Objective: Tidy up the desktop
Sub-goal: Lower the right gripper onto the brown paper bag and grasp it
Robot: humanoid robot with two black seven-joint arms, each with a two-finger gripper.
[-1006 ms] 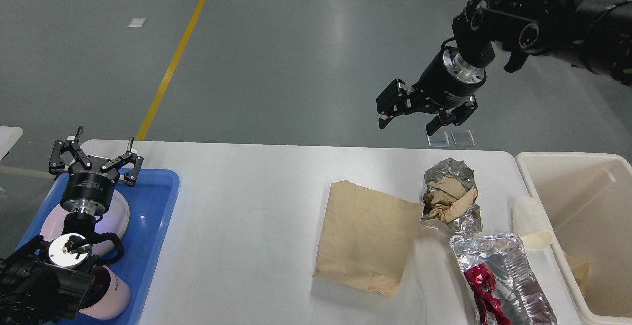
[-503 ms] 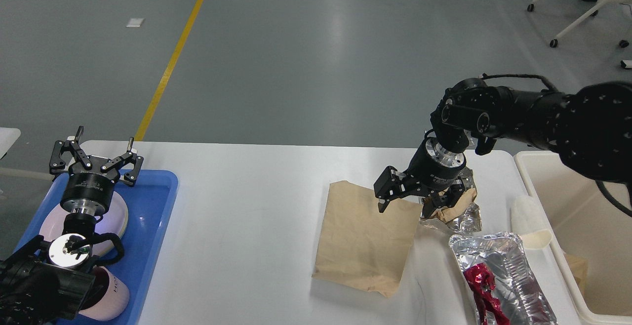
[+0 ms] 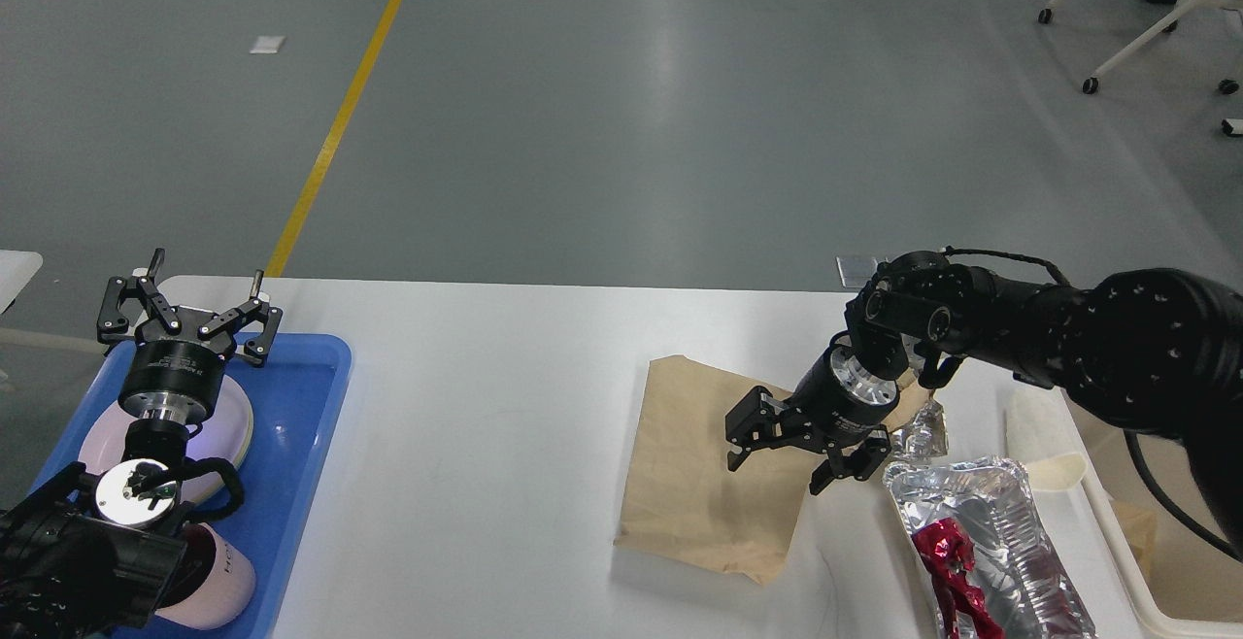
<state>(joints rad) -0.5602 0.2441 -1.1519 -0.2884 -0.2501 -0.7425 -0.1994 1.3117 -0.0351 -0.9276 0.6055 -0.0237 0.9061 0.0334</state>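
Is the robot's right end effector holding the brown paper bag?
No, the right end effector hangs open over the brown paper bag, gripping nothing.

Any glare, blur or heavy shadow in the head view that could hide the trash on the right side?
Head view: sharp overall, no motion blur on the right gripper, jaws open above the flat brown paper bag. The crinkled silver foil tray throws small bright glints. Overhead light streaks the grey floor. Shadows on the white desktop are faint. The right arm hides most of the crumpled foil wad.

Both hands spread, empty
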